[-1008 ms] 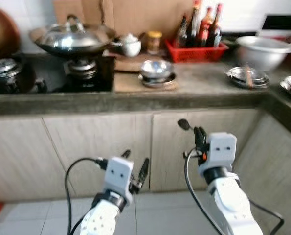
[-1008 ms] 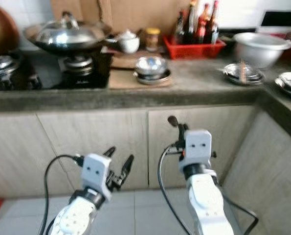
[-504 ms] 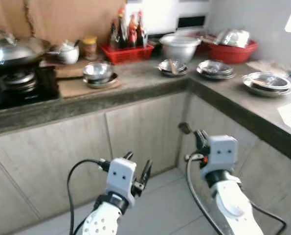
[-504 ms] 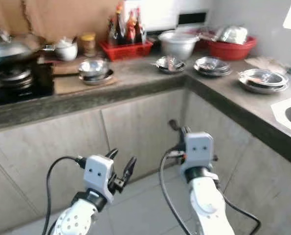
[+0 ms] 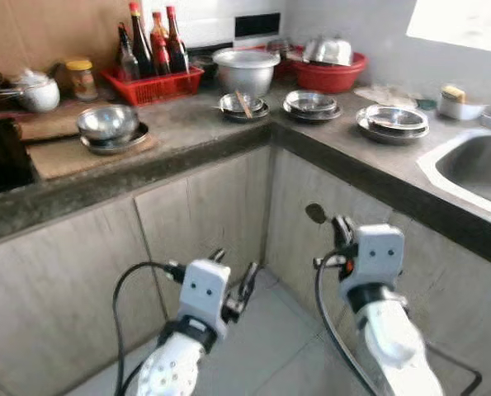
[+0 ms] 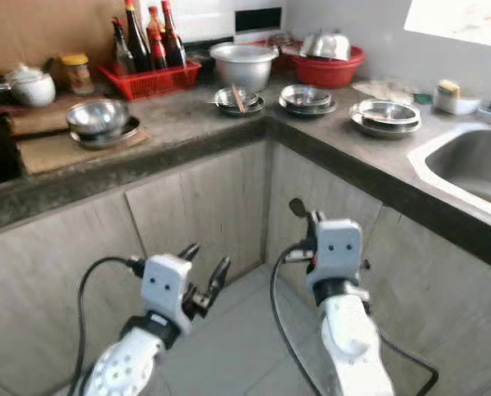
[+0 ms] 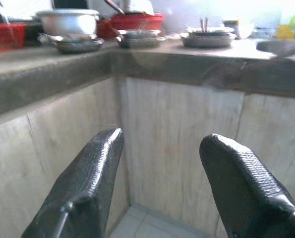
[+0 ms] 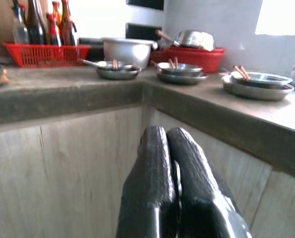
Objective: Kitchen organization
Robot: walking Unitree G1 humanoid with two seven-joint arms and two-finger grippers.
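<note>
- The left gripper (image 5: 232, 279) hung in the lower left of the head view, in front of the cabinet doors (image 5: 195, 223) and above the tiled floor (image 5: 286, 346); its two black fingers (image 7: 83, 183) stood wide apart with nothing between them.
- The right gripper (image 5: 326, 227) was raised a little higher at lower centre-right — its fingers (image 8: 157, 183) pressed together, holding a spoon.
- The grey counter (image 5: 187, 132) ran across the upper part of the frame and turned a corner toward the right, ending at the sink (image 5: 476, 165) at the right edge.
- A red basket (image 5: 150, 82) with dark bottles (image 5: 150, 41) stood at the upper left, near the wall.
- Left of it were a jar (image 5: 82, 78) and a white teapot (image 5: 37, 91).
- A stack of steel bowls (image 5: 109, 128) sat on a brown mat (image 5: 63, 153) in the left part of the counter.
- A large white pot (image 5: 245, 70) stood at upper centre, with a small steel dish (image 5: 243, 106) just in front of it.
- A red tub (image 5: 328, 73) holding a steel bowl sat right of the pot — in front of it lay two more stacks of steel dishes (image 5: 309, 103), (image 5: 392, 122).
- Both grippers were about level with the counter top and apart from every dish on it.
</note>
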